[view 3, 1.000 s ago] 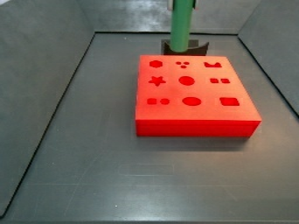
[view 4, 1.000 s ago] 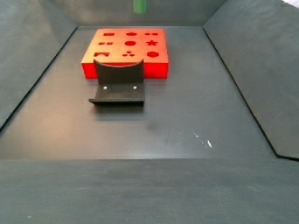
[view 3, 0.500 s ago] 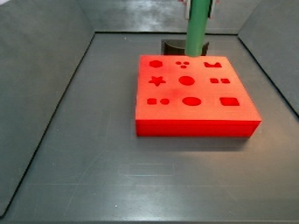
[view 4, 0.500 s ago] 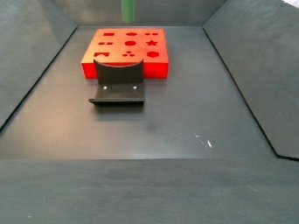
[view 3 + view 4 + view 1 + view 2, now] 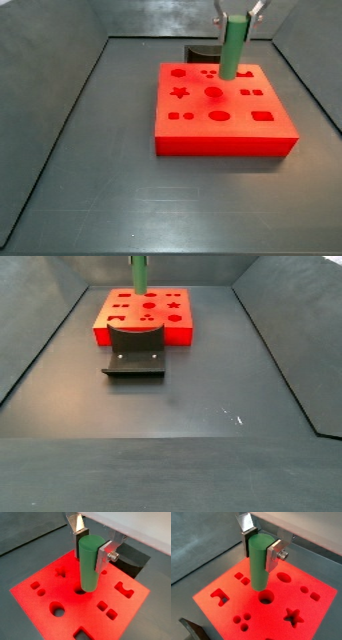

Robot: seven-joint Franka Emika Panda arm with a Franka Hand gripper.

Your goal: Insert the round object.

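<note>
My gripper [image 5: 90, 547] is shut on the round object [image 5: 88, 567], a long slim green peg held upright by its upper part between the silver fingers [image 5: 103, 556]. It hangs over the red block [image 5: 40, 597], its lower end just above the block's top and close to the round hole [image 5: 266, 598]. Both wrist views show this; the gripper [image 5: 261, 546] grips the peg [image 5: 258, 562] the same way. In both side views the peg [image 5: 231, 50] [image 5: 138, 274] stands over the red block [image 5: 221, 125] [image 5: 144, 328]. The gripper [image 5: 238, 15] shows at the upper edge.
The block's top has several shaped holes: star [image 5: 178, 93], round [image 5: 213, 92], square [image 5: 263, 116]. The dark fixture [image 5: 134, 354] stands on the floor against one side of the block, also seen in a side view [image 5: 201, 52]. Grey walls enclose the floor [image 5: 201, 406].
The gripper with the green peg has come down and shifted sideways over the block, bringing the peg's lower end near the block's top.
</note>
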